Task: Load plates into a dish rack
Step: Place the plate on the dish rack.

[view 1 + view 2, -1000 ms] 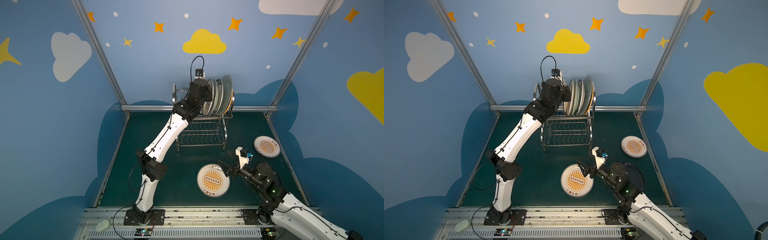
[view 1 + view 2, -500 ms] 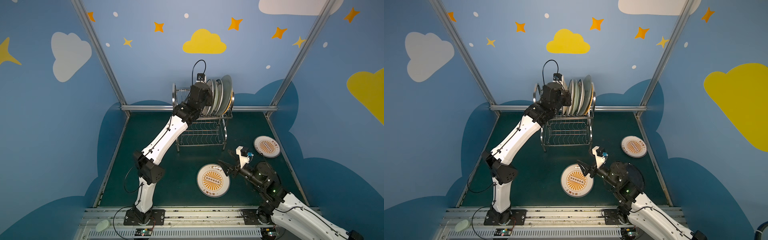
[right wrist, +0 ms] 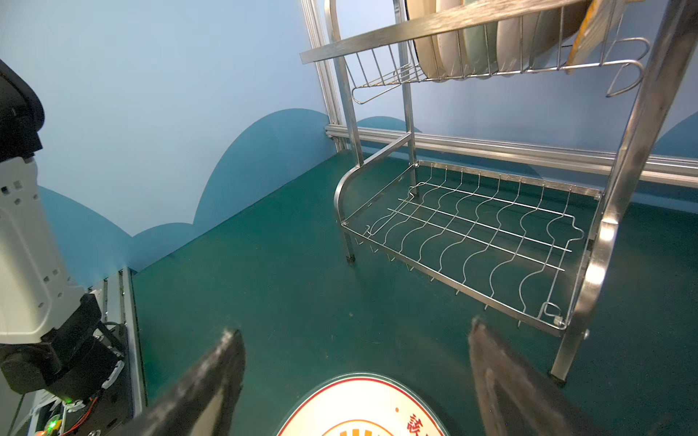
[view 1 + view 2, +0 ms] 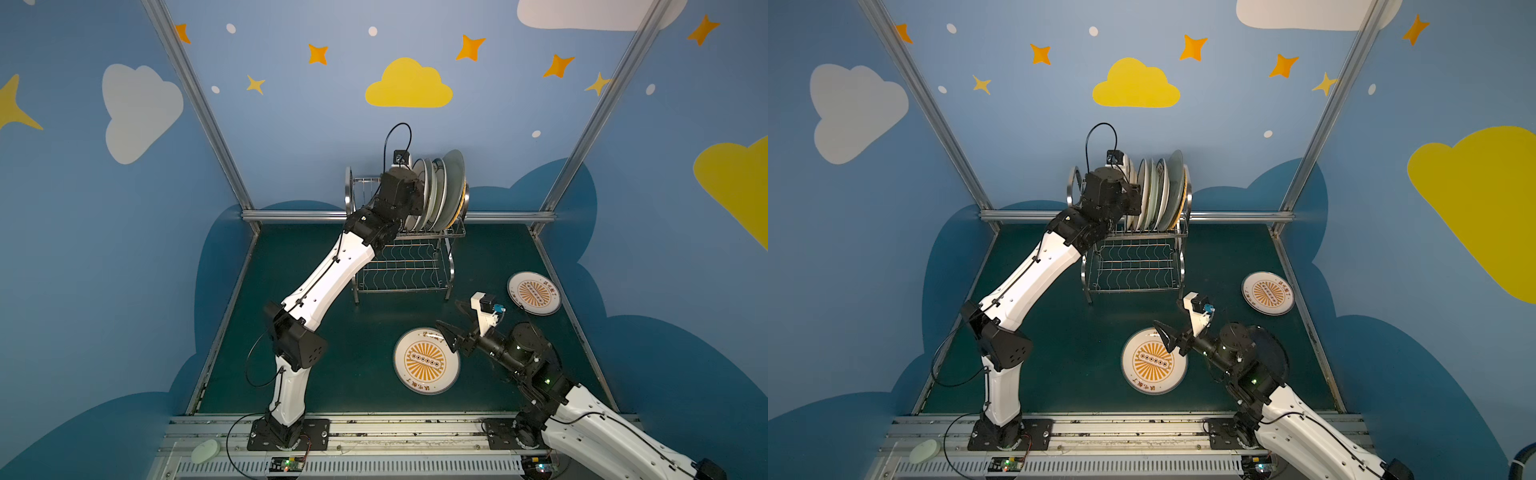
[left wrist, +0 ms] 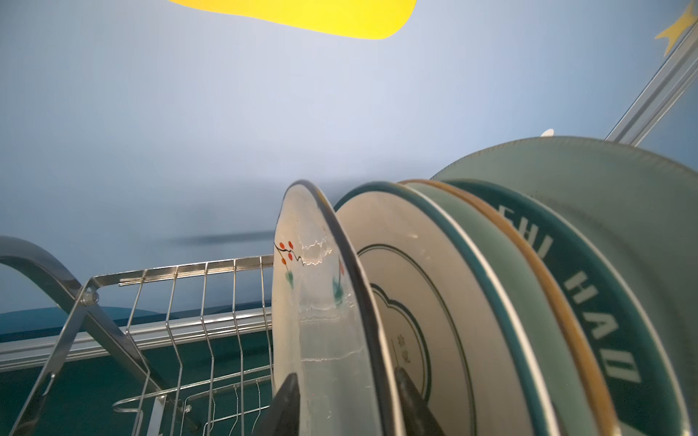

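I have the left fingers [image 5: 346, 375] up at the dish rack [image 4: 409, 266], straddling the lower rim of the cream sprigged plate [image 5: 313, 302], one finger on each face. I cannot tell whether they press on it or stand just clear. That plate stands upright in the rack's upper tier, at the open end of a row of upright plates [image 4: 440, 191] that fills the tier's other end. The slot wires beside it are bare. The rack's lower tier of wavy wires holds nothing. In front of the rack, on the green tabletop [image 4: 332, 374], a sunburst plate [image 4: 426, 360] lies flat. My right fingers [image 3: 355, 328] hover spread wide over the edge of it that faces the rack, with nothing between them. A second sunburst plate [image 4: 534, 293] lies flat off the rack's front corner, on the right arm's side. A dark plate [image 4: 1273, 347] sits farther from the rack, partly hidden under the right arm.
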Controlling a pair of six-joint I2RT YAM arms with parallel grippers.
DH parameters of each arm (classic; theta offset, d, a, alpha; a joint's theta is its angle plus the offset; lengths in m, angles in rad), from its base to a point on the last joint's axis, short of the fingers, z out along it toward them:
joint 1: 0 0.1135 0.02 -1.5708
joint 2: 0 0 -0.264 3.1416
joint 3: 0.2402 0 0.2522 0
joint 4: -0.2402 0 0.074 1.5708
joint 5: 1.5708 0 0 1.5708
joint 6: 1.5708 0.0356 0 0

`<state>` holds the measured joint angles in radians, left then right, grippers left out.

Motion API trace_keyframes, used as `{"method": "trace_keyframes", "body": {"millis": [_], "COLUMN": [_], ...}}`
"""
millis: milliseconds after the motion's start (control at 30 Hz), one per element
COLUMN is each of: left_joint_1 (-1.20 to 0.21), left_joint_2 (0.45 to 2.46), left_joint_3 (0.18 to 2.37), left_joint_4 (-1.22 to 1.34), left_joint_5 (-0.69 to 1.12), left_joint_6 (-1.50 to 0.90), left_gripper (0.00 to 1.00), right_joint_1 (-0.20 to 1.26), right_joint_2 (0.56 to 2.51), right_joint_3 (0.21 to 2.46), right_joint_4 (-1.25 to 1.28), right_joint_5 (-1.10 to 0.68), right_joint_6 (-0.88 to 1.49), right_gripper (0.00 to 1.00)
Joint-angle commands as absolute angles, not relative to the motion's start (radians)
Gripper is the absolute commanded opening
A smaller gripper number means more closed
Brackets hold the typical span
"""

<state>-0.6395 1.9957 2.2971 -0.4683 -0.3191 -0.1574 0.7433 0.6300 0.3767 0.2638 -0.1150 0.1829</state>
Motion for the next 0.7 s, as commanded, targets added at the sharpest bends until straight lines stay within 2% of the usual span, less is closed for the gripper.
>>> {"method": "trace_keyframes", "body": {"millis": [0,200,667], "left_joint_1": [-0.632,-0.631,-0.607], "left_joint_2": [1.990,1.985,1.946], "left_joint_3": [2.339,2.371,2.441], "left_joint_4": [-0.471,-0.486,-0.528], "left_joint_5": [-0.315,-0.288,-0.193], "left_joint_6": [-0.172,-0.198,-0.273], "left_gripper": [0.45,0.49,0.50], "right_joint_1": [0.748,0.748,0.748], "right_joint_2": [0.630,0.632,0.631], "right_joint_3": [0.414,0.415,0.417], "right_joint_4": [0.255,0.254,0.247], "right_joint_5": [-0.110,-0.112,-0.113], "right_joint_6": [0.186,0.187,0.187], "right_gripper": [0.91,0.91,0.91]}}
